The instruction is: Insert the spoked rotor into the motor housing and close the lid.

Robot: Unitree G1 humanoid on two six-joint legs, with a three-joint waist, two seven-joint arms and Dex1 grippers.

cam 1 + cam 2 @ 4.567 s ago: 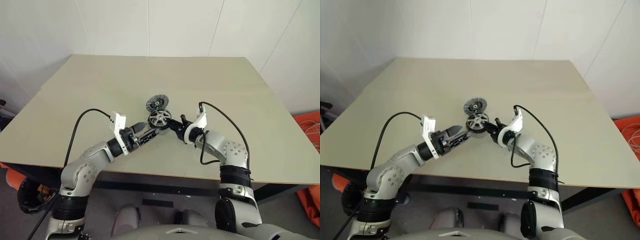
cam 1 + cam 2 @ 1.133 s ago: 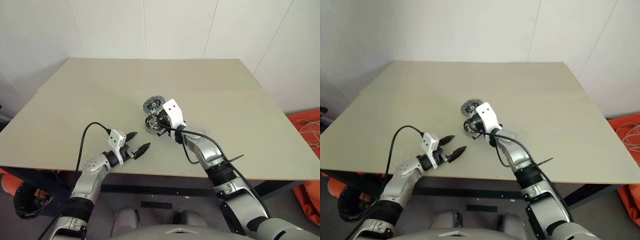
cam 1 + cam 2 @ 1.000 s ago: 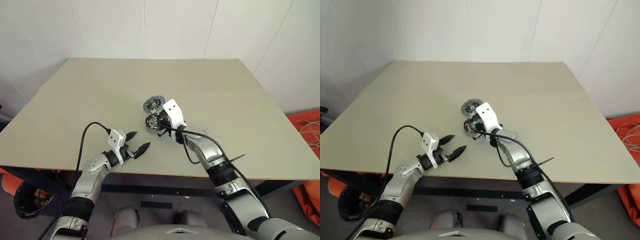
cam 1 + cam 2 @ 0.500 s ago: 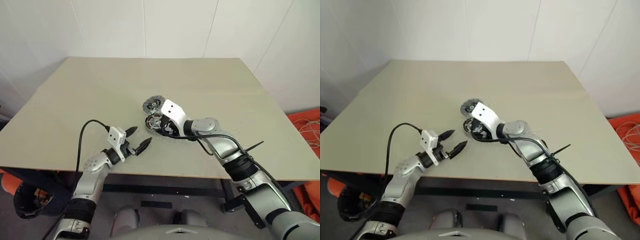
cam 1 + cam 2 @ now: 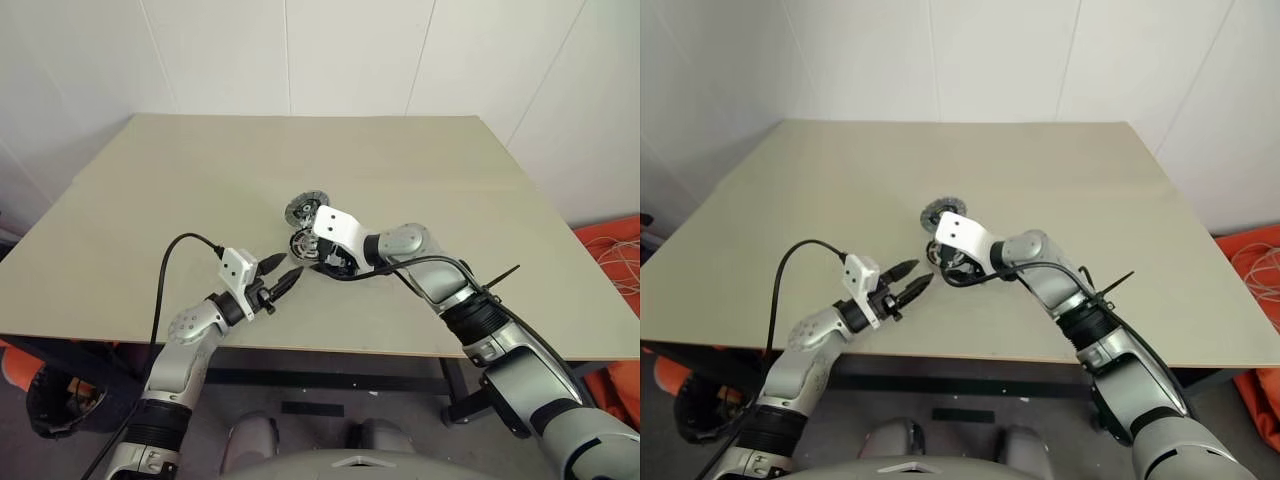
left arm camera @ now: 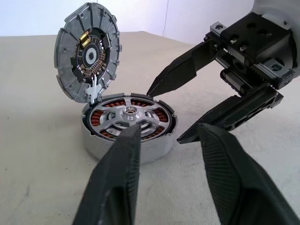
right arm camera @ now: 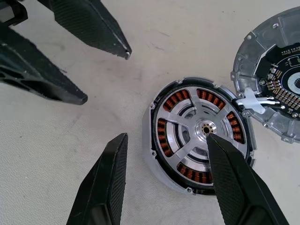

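On the beige table (image 5: 150,190) we saw the motor housing (image 5: 303,244) sitting near the middle, with its lid (image 5: 308,210) tipped up open at the far edge, still joined to the rim. Our right gripper (image 5: 322,263), partly hidden under its white wrist block, hung right over the housing, pointing down and toward our left. Our left gripper (image 5: 283,274) sat just beside the housing on the near left, its two black fingers (image 5: 270,263) a little apart and aimed at it, holding nothing.
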